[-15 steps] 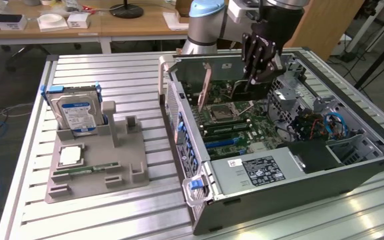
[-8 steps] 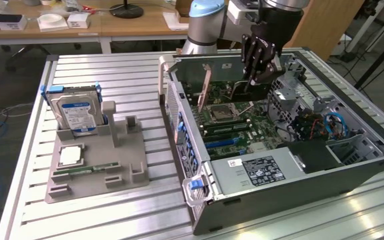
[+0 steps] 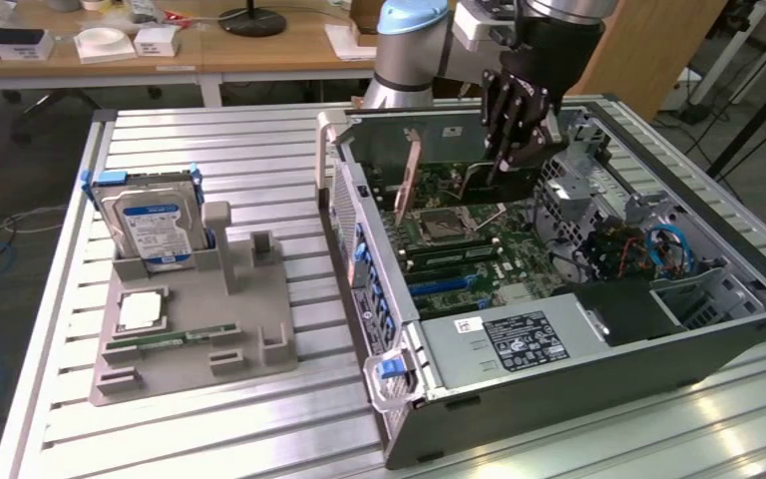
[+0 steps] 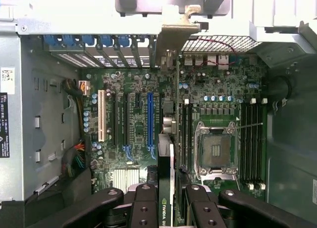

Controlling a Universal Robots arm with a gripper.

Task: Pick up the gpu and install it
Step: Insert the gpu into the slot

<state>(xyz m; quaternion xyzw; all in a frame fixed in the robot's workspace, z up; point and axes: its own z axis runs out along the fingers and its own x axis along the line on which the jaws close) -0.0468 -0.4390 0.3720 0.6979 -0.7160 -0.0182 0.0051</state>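
My gripper [image 3: 507, 150] reaches down into the open computer case [image 3: 383, 299], shut on the gpu [image 3: 461, 180]. In the wrist view the gpu [image 4: 170, 158] appears edge-on as a thin green card with a black cooler, clamped between the black fingers [image 4: 143, 205]. Its silver end bracket [image 4: 174, 32] points toward the case's rear slot openings. The card hangs over the motherboard [image 4: 129, 84], just beside the long blue expansion slot [image 4: 150, 120]. I cannot tell whether its lower edge touches a slot.
A grey holder [image 3: 243, 299] on the slatted table carries a hard drive with a blue-white label [image 3: 155, 225], a chip [image 3: 141, 311] and a memory stick [image 3: 171, 339]. Inside the case are the power supply [image 3: 517, 339], the processor socket [image 4: 216, 151] and a cable bundle [image 4: 74, 161].
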